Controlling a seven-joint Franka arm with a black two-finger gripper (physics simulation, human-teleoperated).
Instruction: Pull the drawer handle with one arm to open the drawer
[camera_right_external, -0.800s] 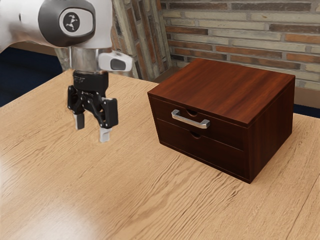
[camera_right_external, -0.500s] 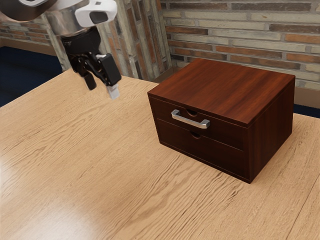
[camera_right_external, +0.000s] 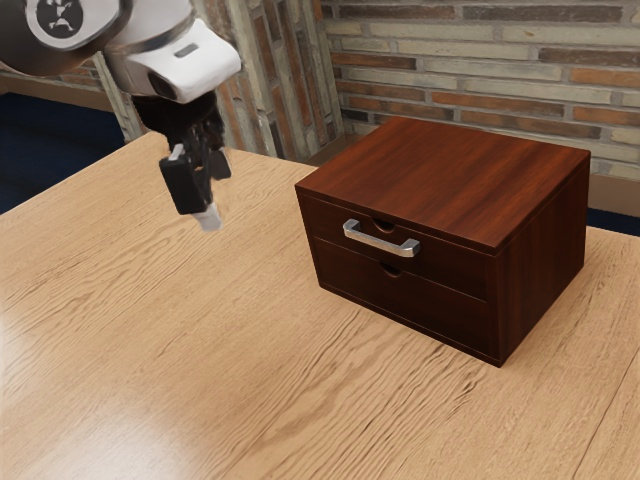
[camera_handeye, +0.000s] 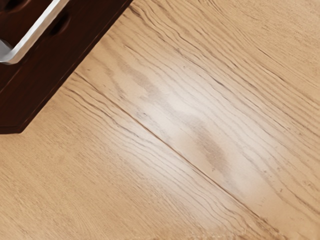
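The drawer handle (camera_right_external: 380, 238), a silver bar, is mounted on the upper drawer (camera_right_external: 440, 262) of a dark reddish wooden cabinet (camera_right_external: 450, 175). Its long axis is laid level along the drawer front, running from the exterior view's upper left toward its lower right. The bar is held off the front by its two bent ends. The front itself is turned toward the exterior view's lower left. The upper drawer is seen flush with the cabinet's face, shut. A lower drawer (camera_right_external: 410, 300) with no bar is set beneath it. In the wrist view the same handle (camera_handeye: 31, 31) is seen above the cabinet's lower corner.

The pincer (camera_right_external: 203, 208) is held in the air, pointed downward at a slight tilt. It is well apart from the cabinet, toward the exterior view's left. Whether it is apart or together cannot be told, since it is seen edge-on.

The cabinet is carried by a light wooden surface (camera_right_external: 200, 350) marked with long grain lines and a pale sheen. Behind it a brick wall (camera_right_external: 480, 60) is seen.
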